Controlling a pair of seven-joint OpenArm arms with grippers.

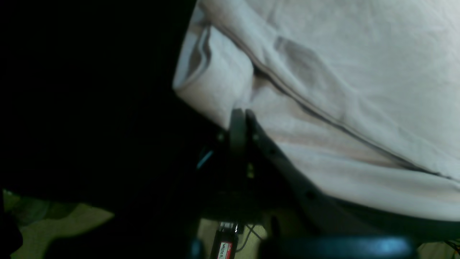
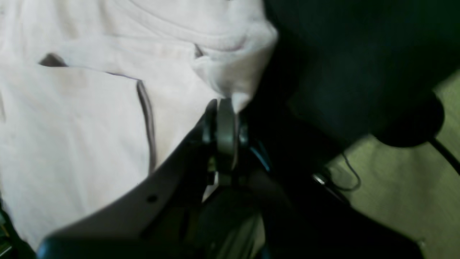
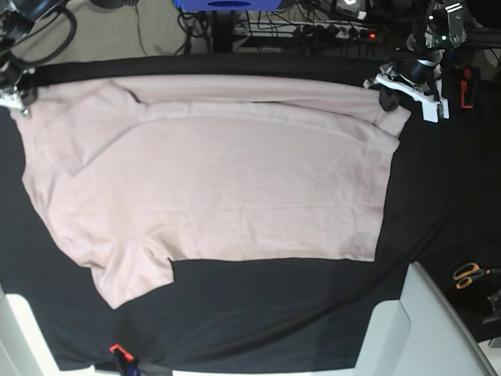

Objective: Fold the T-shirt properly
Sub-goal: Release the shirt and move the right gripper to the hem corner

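The pale pink T-shirt (image 3: 219,180) lies spread flat on the large black cloth (image 3: 274,313), with a narrow band folded over along its far edge. One sleeve (image 3: 125,274) sticks out at the near left. My left gripper (image 3: 386,98) is at the shirt's far right corner, and the left wrist view shows it (image 1: 240,113) shut on the cloth edge (image 1: 341,72). My right gripper (image 3: 22,98) is at the far left corner, and the right wrist view shows it (image 2: 224,102) shut on a bunched corner of the shirt (image 2: 72,126).
Orange-handled scissors (image 3: 470,274) lie at the right edge of the black cloth. A white panel (image 3: 423,329) stands at the near right and another at the near left (image 3: 16,337). An orange clip (image 3: 117,350) holds the cloth's front edge. Cables and a power strip (image 3: 337,31) lie behind the table.
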